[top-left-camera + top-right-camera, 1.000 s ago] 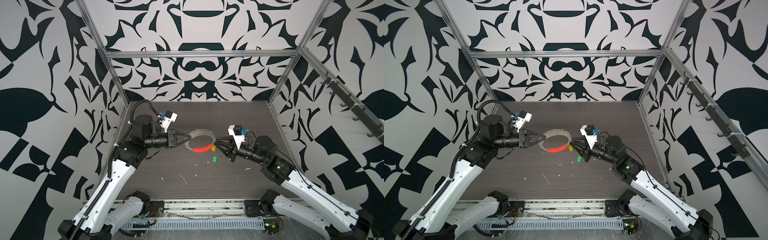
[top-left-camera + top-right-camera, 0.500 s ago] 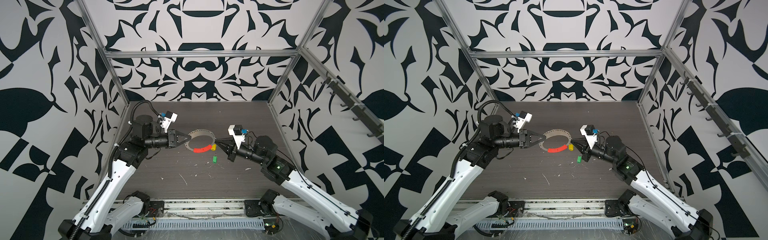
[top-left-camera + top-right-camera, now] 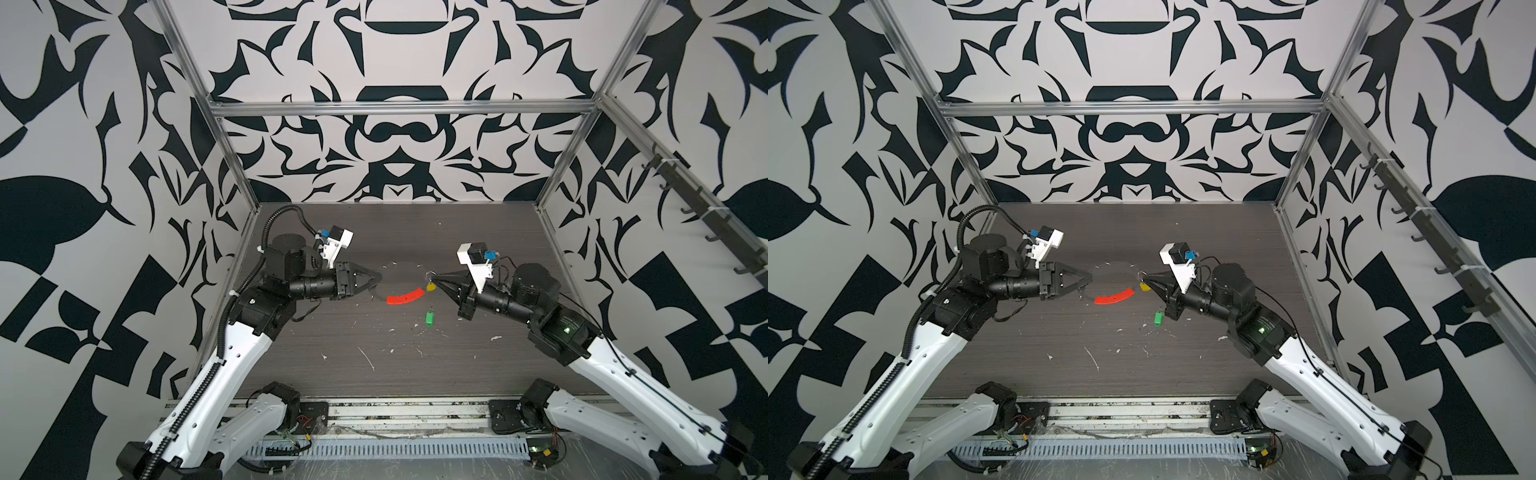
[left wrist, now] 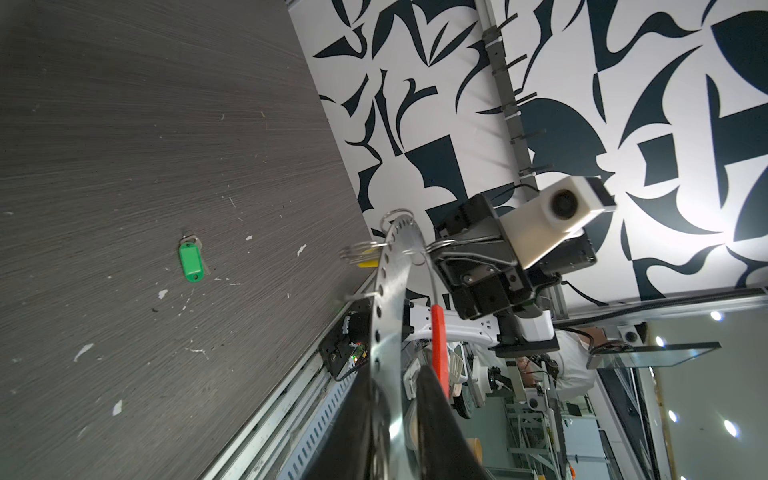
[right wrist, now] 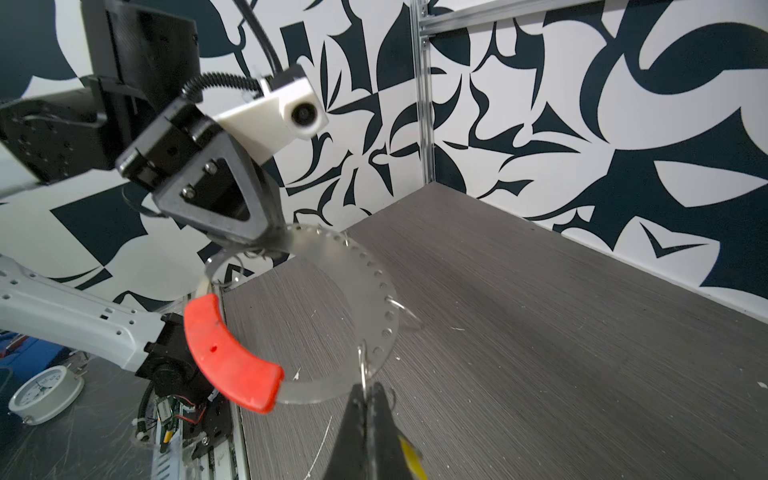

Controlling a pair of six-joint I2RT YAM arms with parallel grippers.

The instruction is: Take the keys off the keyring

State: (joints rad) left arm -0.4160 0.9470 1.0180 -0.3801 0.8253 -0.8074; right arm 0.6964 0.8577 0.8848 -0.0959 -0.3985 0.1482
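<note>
Right claw [image 5: 366,390] pinching keyring [image 5: 232,361], green key [image 4: 191,262] on table [image 4: 124,124]

Our dark table in a black-and-white room

We see a dark wooden table [image 3: 374,232] with little white bits [image 3: 368,358] on it. Walls [image 3: 395,54] with big black and white shapes stand around it, held by shiny metal bars [image 3: 399,108]. A row of hooks [image 3: 702,216] sits on one wall. A small round clock [image 5: 43,395] lies beside the table.
</note>
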